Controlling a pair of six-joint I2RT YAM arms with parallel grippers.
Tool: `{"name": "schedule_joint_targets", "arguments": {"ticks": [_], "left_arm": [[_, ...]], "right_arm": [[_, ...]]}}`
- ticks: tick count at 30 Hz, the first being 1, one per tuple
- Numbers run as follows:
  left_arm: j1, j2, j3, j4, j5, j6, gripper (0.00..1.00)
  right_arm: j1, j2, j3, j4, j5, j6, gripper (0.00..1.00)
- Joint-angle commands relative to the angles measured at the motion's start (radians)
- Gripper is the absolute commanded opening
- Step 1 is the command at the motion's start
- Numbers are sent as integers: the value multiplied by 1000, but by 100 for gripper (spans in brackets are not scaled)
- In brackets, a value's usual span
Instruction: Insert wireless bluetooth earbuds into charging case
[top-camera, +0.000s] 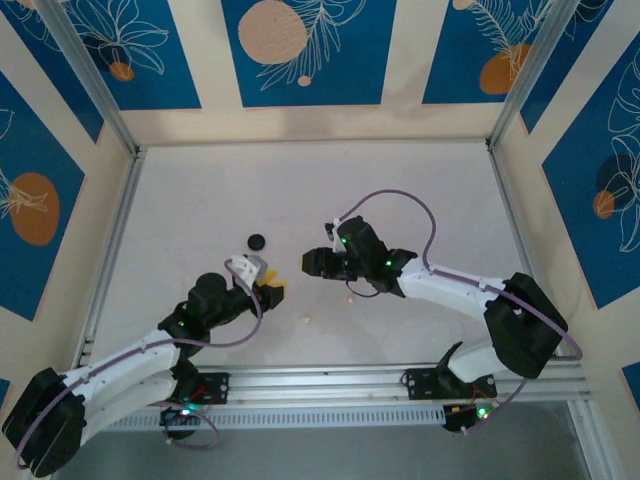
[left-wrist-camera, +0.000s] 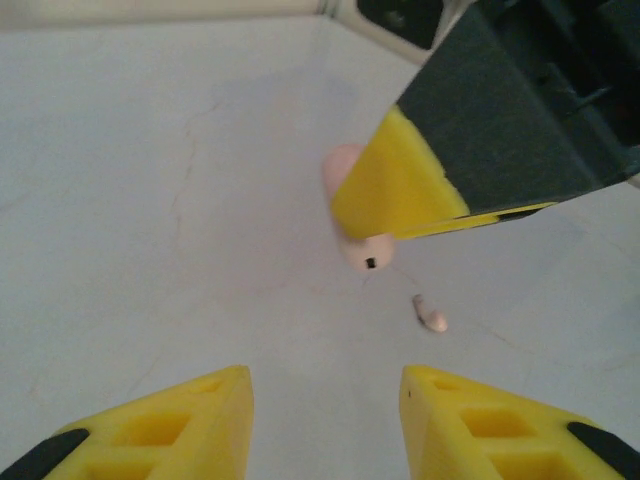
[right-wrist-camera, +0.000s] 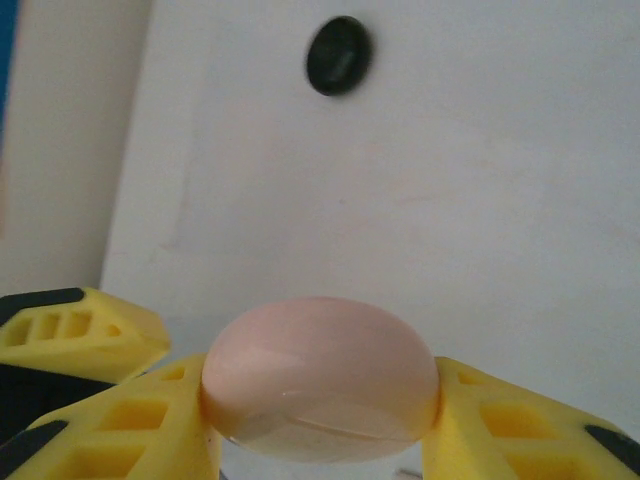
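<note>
pink case (right-wrist-camera: 320, 365) was gripped betw. the fingers of the right gripper (right-wrist-camera: 322, 428), clamped on its two sides. no open lid was seen on it. it was lifted off the table (left-wrist-camera: 150, 200).

fingers of the left gripper (left-wrist-camera: 325, 425) were set apart w/ nothing betw. them; bare table was seen through the gap. the case was placed ahead of the left fingers, a bit to their right, w/ a yellow pad of the right gripper across it. one pale pink earbud (left-wrist-camera: 430, 315) was laid on the table ahead of the left fingers, nearer than the case, just beyond the right-hand fingertip & touching neither. black case (right-wrist-camera: 340, 55) was seen well beyond the right fingers, flat on the table, untouched.

step judged: case steadied by the right arm, bud not yet picked, none seated, so early in the task.

next move was judged to call for the lid to be opened, then the left fingers to be lowered astride the bud & closed gently. the bud is tiny & probably easily flicked away, so careful centring was needed.
</note>
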Motion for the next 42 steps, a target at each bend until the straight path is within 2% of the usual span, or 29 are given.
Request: {"name": "schedule_joint_targets", "arguments": {"ticks": [1, 8, 24, 42], "left_arm": [[-14, -2, -19, 162, 70, 106, 43], [-44, 30, -24, 237, 80, 191, 43], [-85, 161, -3, 435, 20, 184, 43], [-89, 137, 6, 440, -64, 141, 47]], "right_arm": [[-2, -42, -45, 206, -58, 36, 43], [6, -64, -96, 323, -125, 73, 44], [36, -81, -128, 383, -163, 111, 44], [40, -100, -145, 398, -189, 104, 44]]}}
